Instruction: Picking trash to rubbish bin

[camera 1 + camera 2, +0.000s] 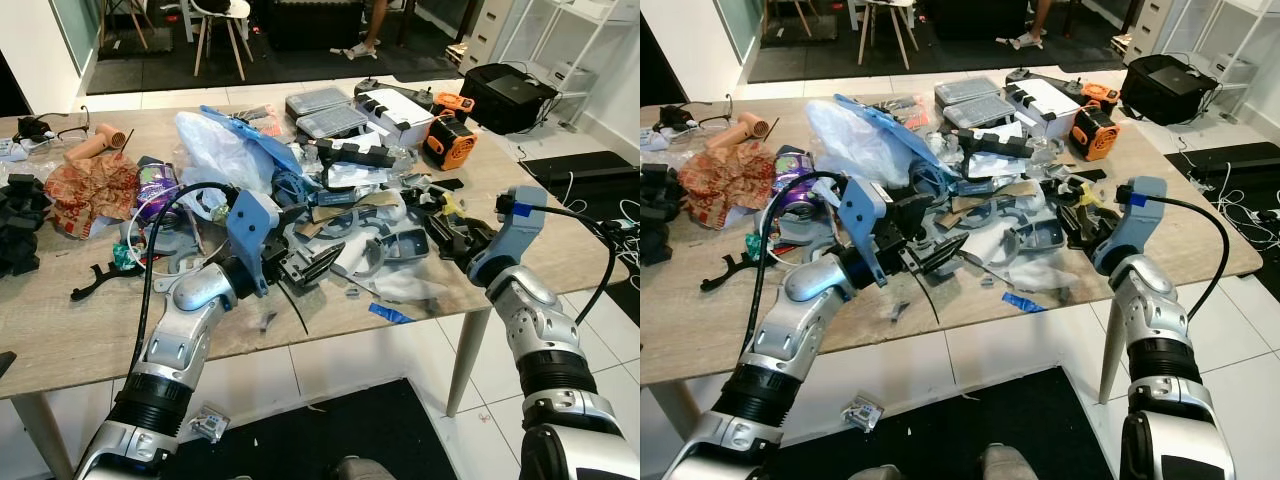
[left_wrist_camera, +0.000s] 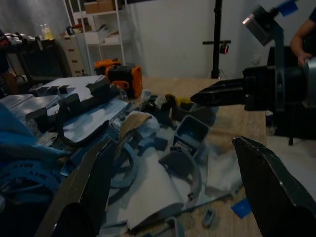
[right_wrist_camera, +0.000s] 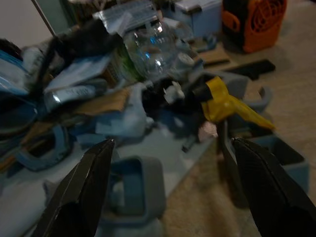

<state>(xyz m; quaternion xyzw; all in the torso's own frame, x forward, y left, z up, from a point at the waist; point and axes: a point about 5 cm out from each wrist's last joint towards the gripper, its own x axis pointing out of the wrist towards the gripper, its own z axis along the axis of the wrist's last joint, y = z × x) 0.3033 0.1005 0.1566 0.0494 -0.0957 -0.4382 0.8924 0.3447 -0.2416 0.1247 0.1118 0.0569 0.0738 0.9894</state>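
Observation:
A heap of trash covers the middle of the wooden table (image 1: 80,330): grey plastic parts, a white paper sheet (image 1: 355,255), a blue plastic bag (image 1: 225,150) and a clear bottle (image 3: 155,47). My left gripper (image 1: 312,266) is open at the heap's near side, its fingers spread before a grey curved part (image 2: 180,165) and the paper. My right gripper (image 1: 447,233) is open at the heap's right side, close to a yellow scrap (image 3: 224,101) and a grey square frame (image 3: 140,190). Neither holds anything. A blue tape scrap (image 1: 390,313) lies near the table's front edge.
Crumpled brown paper (image 1: 90,190) and a purple wrapper (image 1: 155,185) lie at the left. An orange device (image 1: 450,140), clear organiser boxes (image 1: 325,112) and a white box (image 1: 395,110) stand at the back. A wrapper (image 1: 208,423) lies on the floor. A person's feet (image 1: 360,48) are far behind.

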